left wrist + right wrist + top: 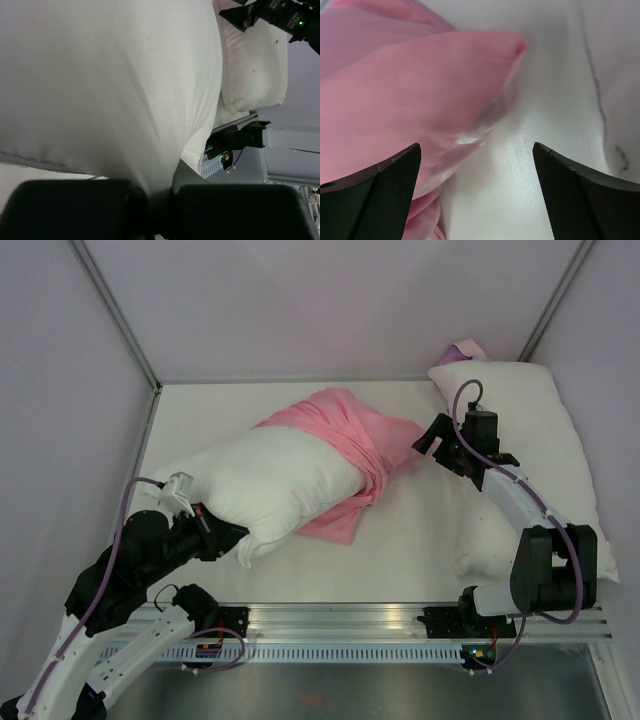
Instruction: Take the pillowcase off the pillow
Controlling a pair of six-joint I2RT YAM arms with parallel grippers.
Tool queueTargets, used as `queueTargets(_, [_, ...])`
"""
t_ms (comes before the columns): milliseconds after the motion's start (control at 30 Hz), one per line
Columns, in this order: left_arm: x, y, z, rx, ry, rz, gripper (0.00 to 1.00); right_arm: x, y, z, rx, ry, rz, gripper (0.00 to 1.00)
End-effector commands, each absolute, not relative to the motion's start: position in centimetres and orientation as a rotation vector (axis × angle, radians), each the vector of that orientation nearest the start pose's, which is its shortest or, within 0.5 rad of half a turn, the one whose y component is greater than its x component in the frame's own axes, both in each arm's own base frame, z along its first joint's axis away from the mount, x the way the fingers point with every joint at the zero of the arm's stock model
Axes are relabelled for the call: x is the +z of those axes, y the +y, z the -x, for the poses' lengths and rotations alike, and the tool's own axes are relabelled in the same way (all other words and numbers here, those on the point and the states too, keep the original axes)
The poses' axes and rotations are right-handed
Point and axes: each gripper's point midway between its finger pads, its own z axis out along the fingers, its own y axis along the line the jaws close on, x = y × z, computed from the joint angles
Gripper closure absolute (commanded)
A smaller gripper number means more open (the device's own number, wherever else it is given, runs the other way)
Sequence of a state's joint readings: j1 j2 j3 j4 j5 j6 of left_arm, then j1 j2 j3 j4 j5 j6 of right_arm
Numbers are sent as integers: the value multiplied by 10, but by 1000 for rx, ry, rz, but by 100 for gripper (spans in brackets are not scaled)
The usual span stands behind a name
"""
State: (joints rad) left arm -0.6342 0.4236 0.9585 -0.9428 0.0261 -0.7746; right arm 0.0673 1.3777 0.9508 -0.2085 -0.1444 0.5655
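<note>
The plump white pillow [265, 485] lies across the table's middle, its left half bare. The pink pillowcase [350, 435] is bunched over its right end and trails onto the table. My left gripper [228, 536] is shut on the pillow's near left corner; in the left wrist view the white pillow [110, 85] fills the frame and pinches down between the dark fingers [75, 210]. My right gripper [428, 443] hangs open just right of the pillowcase's tip. In the right wrist view the pillowcase [405, 95] lies loose ahead of the wide-apart fingers [385, 195], touching neither.
A second white pillow [545, 455] with small dark specks lies along the right side, something purple [465, 348] behind its far end. White walls and metal posts enclose the table. An aluminium rail [340, 625] runs along the near edge.
</note>
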Motion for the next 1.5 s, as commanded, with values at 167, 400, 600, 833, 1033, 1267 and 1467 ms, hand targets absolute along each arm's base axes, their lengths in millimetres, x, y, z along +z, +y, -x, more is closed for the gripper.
queueTargets(167, [310, -122, -129, -893, 1951, 99, 98, 121, 60, -415, 760, 2137, -624, 2])
queueTargets(400, [306, -123, -126, -907, 1958, 98, 98, 117, 57, -445, 832, 2047, -646, 2])
queueTargets(600, [305, -123, -123, -919, 1956, 96, 98, 105, 60, -463, 908, 2005, -671, 4])
queueTargets(833, [305, -123, -123, -923, 1956, 103, 98, 109, 72, -476, 1046, 1921, -646, 32])
queueTargets(1033, [310, -119, -118, -928, 1946, 105, 98, 123, 75, -468, 1079, 1884, -631, 100])
queueTargets(1267, [339, -95, -107, -875, 1881, 131, 98, 168, 45, -475, 807, 1862, -604, 100])
queueTargets(1467, [365, -50, -86, -758, 1821, 200, 98, 228, -2, -500, 541, 1781, -638, 100])
